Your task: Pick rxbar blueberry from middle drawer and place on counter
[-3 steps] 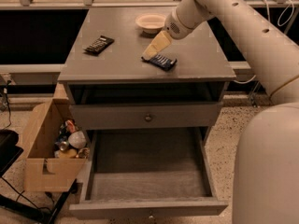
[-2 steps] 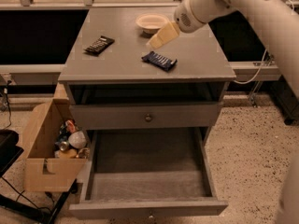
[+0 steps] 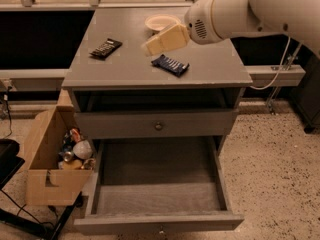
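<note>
The rxbar blueberry [image 3: 170,64], a dark navy bar with pale markings, lies flat on the grey counter [image 3: 125,66], right of centre. My gripper [image 3: 161,42] hangs above the counter, just up and left of the bar and apart from it, with nothing in it. The white arm reaches in from the upper right. The middle drawer [image 3: 157,186] is pulled out below, and its grey floor is bare.
A black bar with white stripe-like print [image 3: 105,48] lies on the counter's left part. A pale bowl [image 3: 161,22] stands at the counter's back. An open cardboard box of small items [image 3: 50,164] stands left of the cabinet. The top drawer [image 3: 157,125] is partly open.
My gripper has lifted off the blue bar and drawn up and to the left. The bar stays flat on the counter. The drawer has not moved.
</note>
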You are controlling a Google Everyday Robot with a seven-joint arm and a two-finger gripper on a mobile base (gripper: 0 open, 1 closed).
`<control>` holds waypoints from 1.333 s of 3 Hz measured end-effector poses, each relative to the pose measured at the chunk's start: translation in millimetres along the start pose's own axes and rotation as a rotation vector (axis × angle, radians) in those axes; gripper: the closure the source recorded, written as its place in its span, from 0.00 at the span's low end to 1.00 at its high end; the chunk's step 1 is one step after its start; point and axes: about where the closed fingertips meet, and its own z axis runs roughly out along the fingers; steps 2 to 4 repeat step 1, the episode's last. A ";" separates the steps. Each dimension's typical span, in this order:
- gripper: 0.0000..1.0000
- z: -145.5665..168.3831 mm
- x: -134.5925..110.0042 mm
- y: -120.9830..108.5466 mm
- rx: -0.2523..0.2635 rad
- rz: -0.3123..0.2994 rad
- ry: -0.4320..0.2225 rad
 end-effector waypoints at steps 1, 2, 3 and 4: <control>0.00 -3.4 20.7 11.6 0.025 0.032 -0.030; 0.00 -3.4 20.7 11.6 0.025 0.032 -0.030; 0.00 -3.4 20.7 11.6 0.025 0.032 -0.030; 0.00 -3.4 20.7 11.6 0.025 0.032 -0.030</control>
